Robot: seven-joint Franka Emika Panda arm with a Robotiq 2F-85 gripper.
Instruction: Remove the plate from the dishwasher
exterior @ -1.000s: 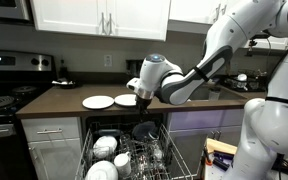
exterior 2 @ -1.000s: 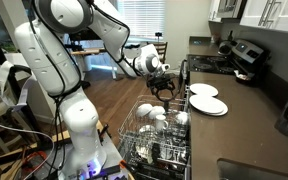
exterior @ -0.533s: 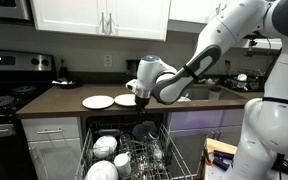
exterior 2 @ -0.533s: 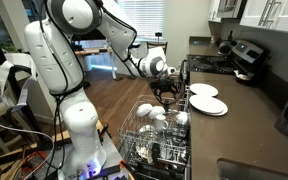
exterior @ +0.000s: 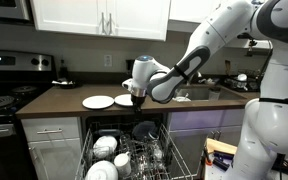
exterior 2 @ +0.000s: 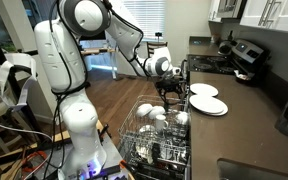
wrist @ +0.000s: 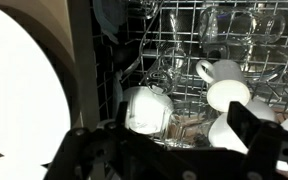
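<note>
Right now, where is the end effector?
In both exterior views the end effector hangs open above the dishwasher, at the counter edge beside two plates.

Black stove point(exterior: 2, 98) beside brown countertop point(exterior: 59, 102); white cabinets point(exterior: 99, 15) above; wood floor point(exterior 2: 116, 103).

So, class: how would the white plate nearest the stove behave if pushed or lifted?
The plate looks rigid and glossy, so probably slippery. It lies flat on the counter, so a push would likely slide it, not tip it. Probably ceramic: breakable if dropped.
</note>
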